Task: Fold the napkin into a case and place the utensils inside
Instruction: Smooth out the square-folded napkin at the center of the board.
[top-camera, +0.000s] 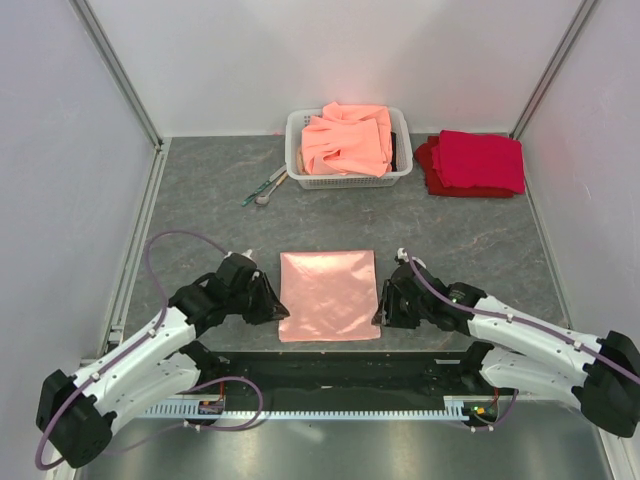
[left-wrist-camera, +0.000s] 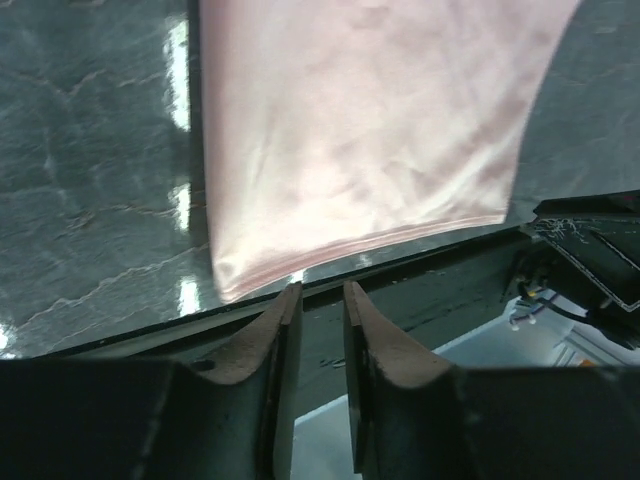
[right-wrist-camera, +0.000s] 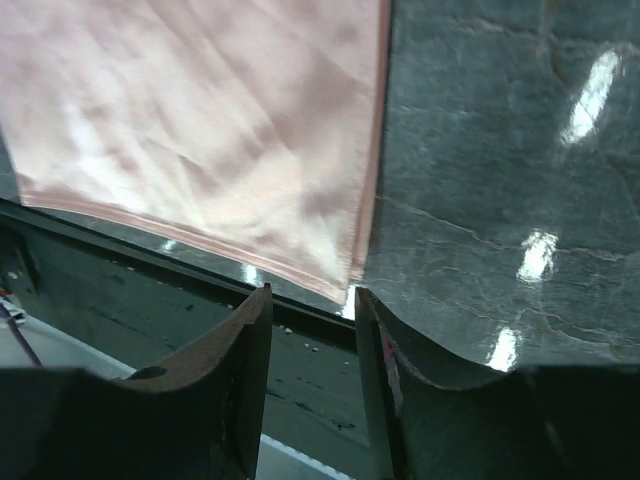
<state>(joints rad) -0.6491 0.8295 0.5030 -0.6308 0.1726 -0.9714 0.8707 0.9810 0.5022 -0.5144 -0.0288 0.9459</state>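
Note:
The pale-pink napkin (top-camera: 328, 295) lies flat in a square near the table's front edge, also filling the left wrist view (left-wrist-camera: 370, 120) and the right wrist view (right-wrist-camera: 200, 130). My left gripper (top-camera: 277, 306) sits at its near-left corner, jaws (left-wrist-camera: 320, 290) slightly apart with nothing between them, just short of the cloth's corner. My right gripper (top-camera: 383, 308) sits at the near-right corner, jaws (right-wrist-camera: 312, 292) open and empty, the corner just ahead of them. The utensils (top-camera: 265, 188) lie together at the back left, beside the basket.
A white basket (top-camera: 296, 125) heaped with orange-salmon cloths (top-camera: 347, 140) stands at the back centre. Deep red folded cloths (top-camera: 472, 163) lie to its right. A dark rail (top-camera: 340, 362) runs along the table's near edge below the napkin.

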